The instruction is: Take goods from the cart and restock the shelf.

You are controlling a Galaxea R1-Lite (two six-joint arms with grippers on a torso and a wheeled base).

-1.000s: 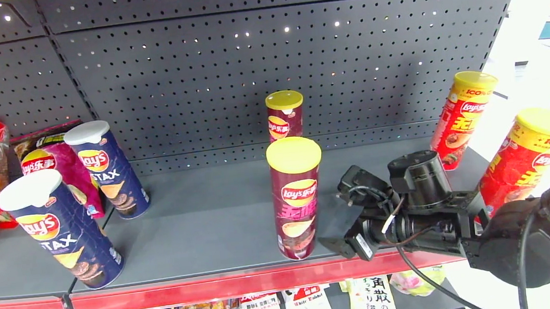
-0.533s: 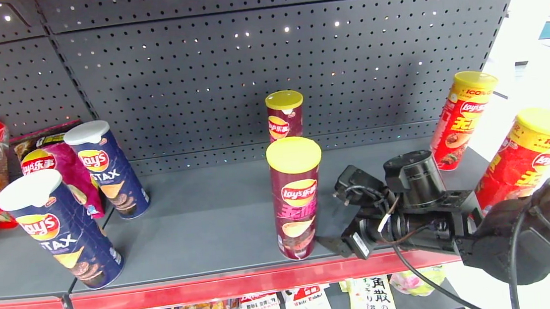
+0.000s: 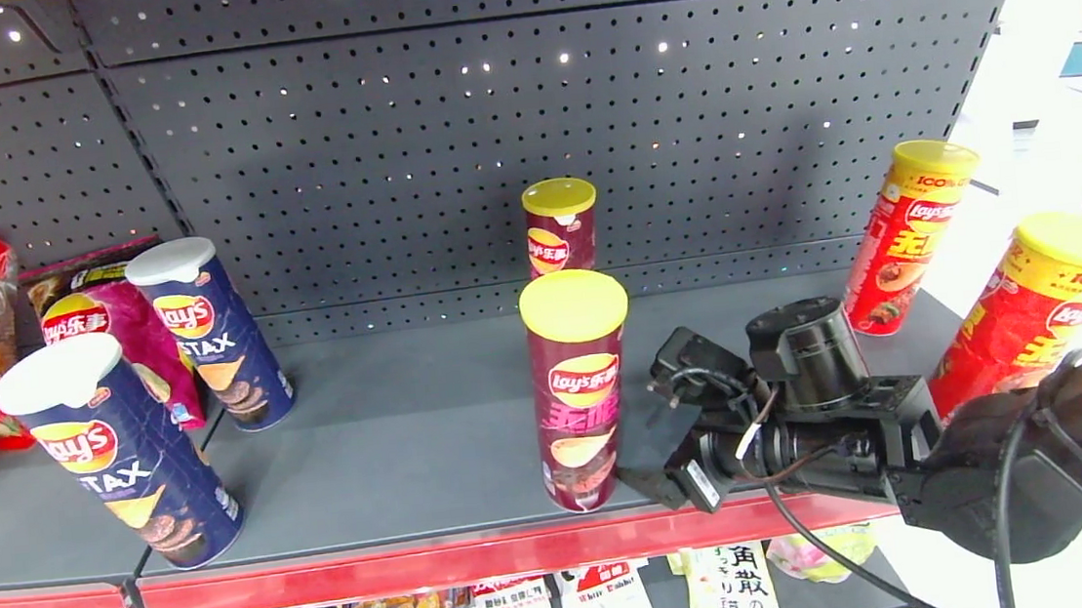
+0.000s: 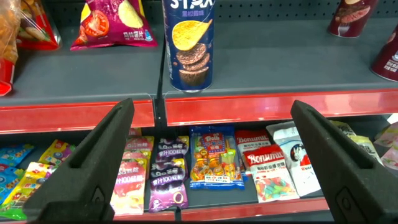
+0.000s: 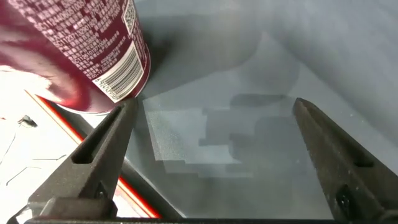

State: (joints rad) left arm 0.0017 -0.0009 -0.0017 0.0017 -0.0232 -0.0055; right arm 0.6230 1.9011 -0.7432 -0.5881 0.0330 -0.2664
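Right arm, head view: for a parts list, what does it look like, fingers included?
The right arm is black, its forearm under a bulky padded cover. A black cylinder tops the wrist, black cables loop below, and a white label marks it. Its fingers are dark, flat tapering wedges.

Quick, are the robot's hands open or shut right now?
Left gripper: open, empty.
Right gripper: open, empty, beside the maroon can.

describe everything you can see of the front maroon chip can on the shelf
The front maroon can is a tall tube, cardboard by its look, with a flat yellow lid and chip pictures low on its side. It stands upright near the front edge of the grey shelf. The right gripper, open, sits close at its base; contact cannot be told.
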